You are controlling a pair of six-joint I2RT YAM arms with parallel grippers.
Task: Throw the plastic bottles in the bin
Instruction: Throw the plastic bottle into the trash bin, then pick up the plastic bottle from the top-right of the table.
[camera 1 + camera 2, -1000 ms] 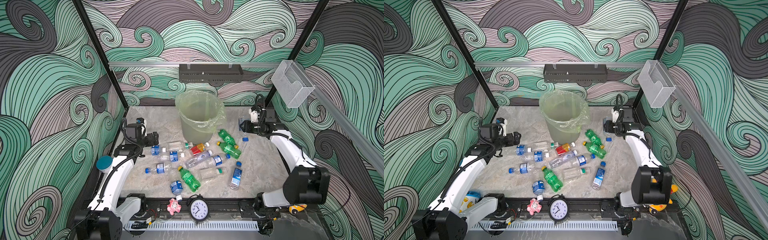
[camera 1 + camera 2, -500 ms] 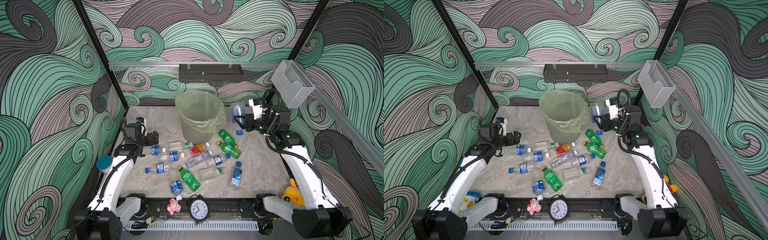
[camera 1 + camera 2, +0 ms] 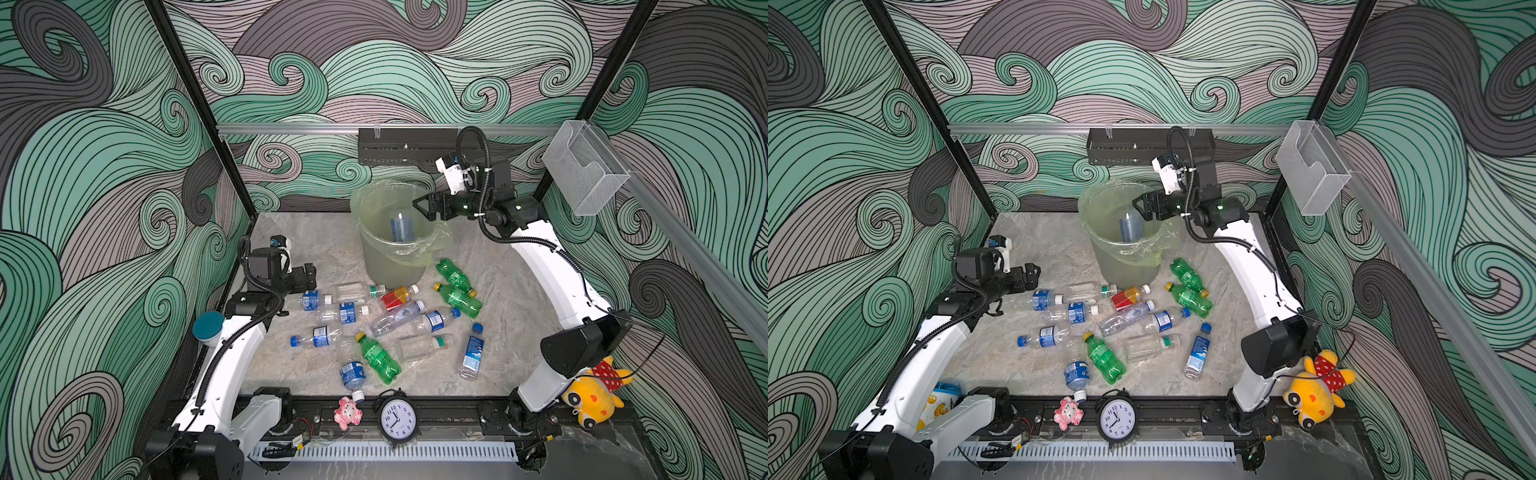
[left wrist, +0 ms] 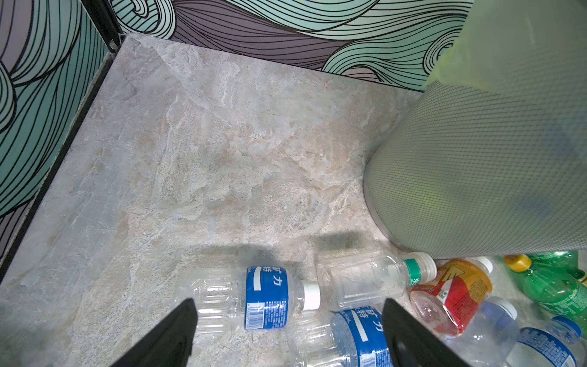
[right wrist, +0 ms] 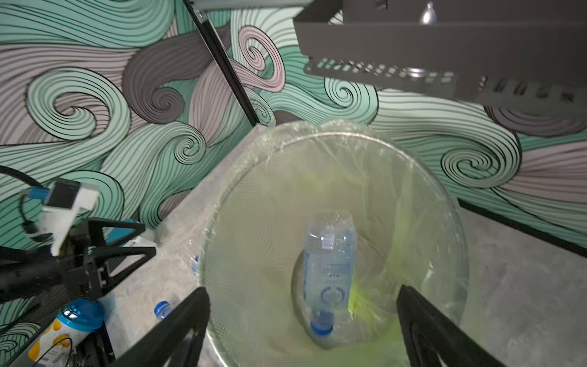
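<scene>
While the right end effector (image 3: 420,204) hangs spread over the bin (image 3: 390,266), one clear bottle (image 3: 401,227) sits inside its green liner (blue cap downward). The left end effector (image 3: 311,277), likewise spread, hovers beside the other bottles (image 3: 432,321) scattered on the counter (image 3: 498,291).

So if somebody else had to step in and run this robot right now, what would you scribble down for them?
Right gripper: open and empty, above the bin.
Left gripper: open and empty, near the white-capped blue-labelled bottle at the pile's edge, not gripping it.
Done: one clear blue-capped bottle is inside the bin.
Left: about thirteen plastic bottles lie on the marble table in front of the bin. They are clear or green, plus one red-orange labelled bottle.
</scene>
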